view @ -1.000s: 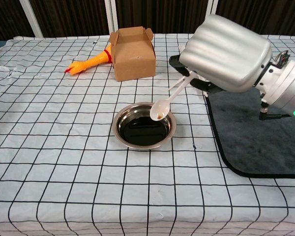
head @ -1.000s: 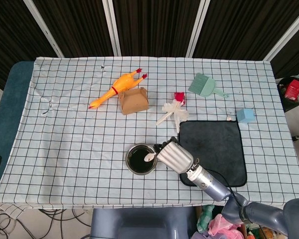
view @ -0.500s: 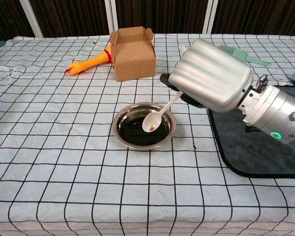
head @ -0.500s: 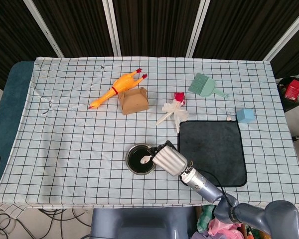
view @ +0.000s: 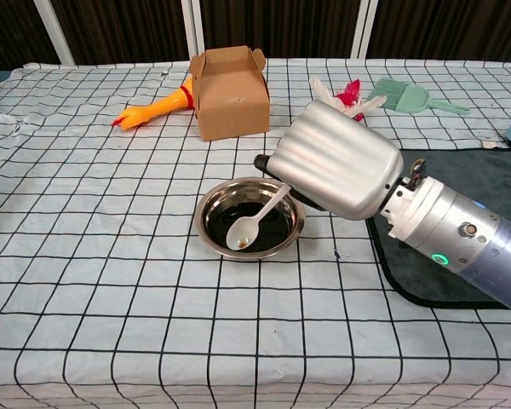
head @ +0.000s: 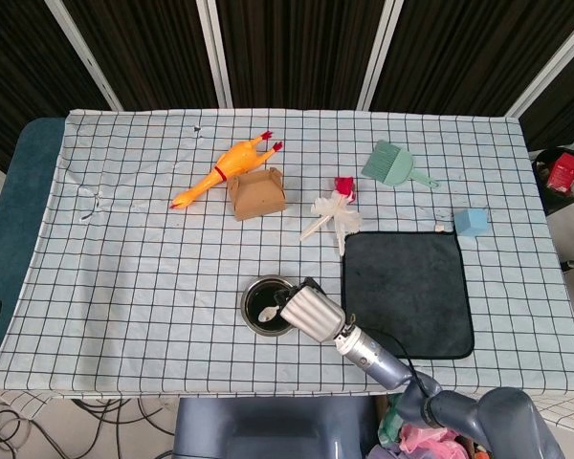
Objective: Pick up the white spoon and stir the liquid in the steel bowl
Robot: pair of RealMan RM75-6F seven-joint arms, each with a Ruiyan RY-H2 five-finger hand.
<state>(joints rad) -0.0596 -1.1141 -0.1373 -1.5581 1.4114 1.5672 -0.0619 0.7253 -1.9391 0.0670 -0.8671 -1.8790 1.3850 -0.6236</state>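
Right hand (view: 336,166) grasps the white spoon (view: 255,221) by its handle; the long axis slopes down-left in the chest view, bowl end lowest over the dark liquid in the steel bowl (view: 209,234). No legible writing.

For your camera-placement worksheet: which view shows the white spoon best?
The chest view: the white spoon shows all but its handle's end, handle running up under the right robot hand, its scoop low in the steel bowl. The head view shows only a small pale scoop.
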